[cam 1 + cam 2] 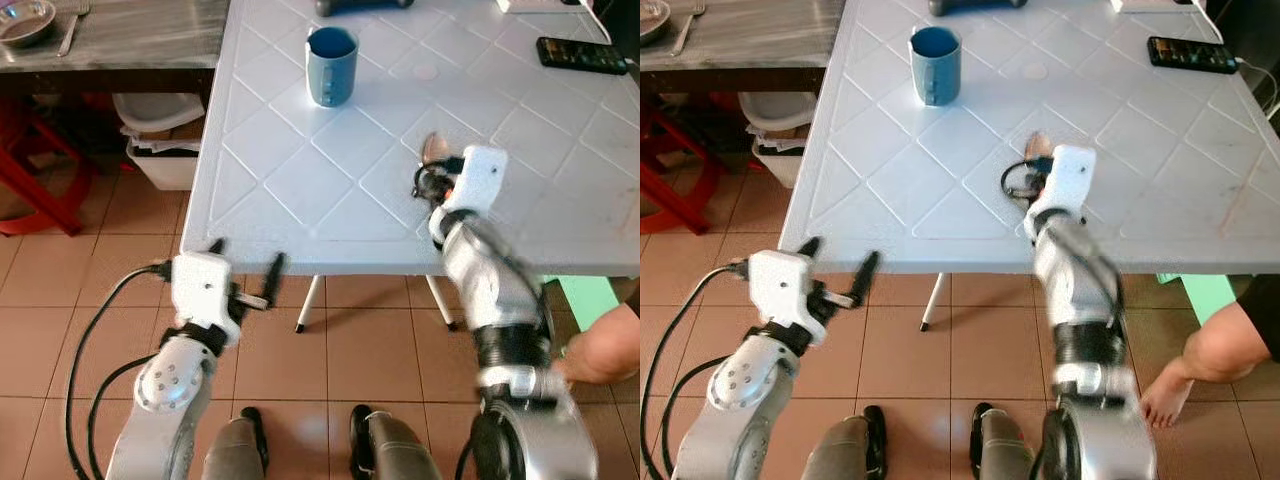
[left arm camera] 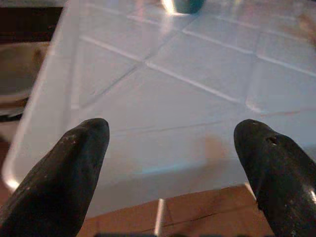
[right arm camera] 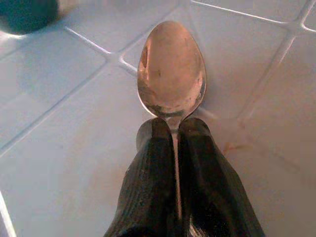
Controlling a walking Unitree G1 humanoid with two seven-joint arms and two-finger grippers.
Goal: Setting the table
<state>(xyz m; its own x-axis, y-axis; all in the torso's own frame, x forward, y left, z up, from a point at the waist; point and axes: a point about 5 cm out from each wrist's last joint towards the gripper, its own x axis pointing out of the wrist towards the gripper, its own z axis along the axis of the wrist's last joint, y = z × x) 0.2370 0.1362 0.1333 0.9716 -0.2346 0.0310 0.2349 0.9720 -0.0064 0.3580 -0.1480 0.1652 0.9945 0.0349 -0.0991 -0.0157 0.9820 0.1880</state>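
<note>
The right end effector [image 3: 175, 148] is clamped on a spoon [image 3: 172, 69] low over the surface [image 1: 300, 160], right of the cup [image 1: 331, 66]. The thin handle may twist or slip on release. The left end effector [image 1: 244, 260], fingers apart, waits at the near edge.

table [image 1: 300, 170]: pale white-blue, raised diamond grid
mug [image 1: 332, 66]: blue
spoon [image 3: 171, 69]: shiny silver, warm reflections
fingers [image 3: 148, 187]: black, ribbed
floor [image 1: 60, 300]: terracotta tiles
phone [image 1: 581, 54]: black
stool [image 1: 35, 180]: red
</note>
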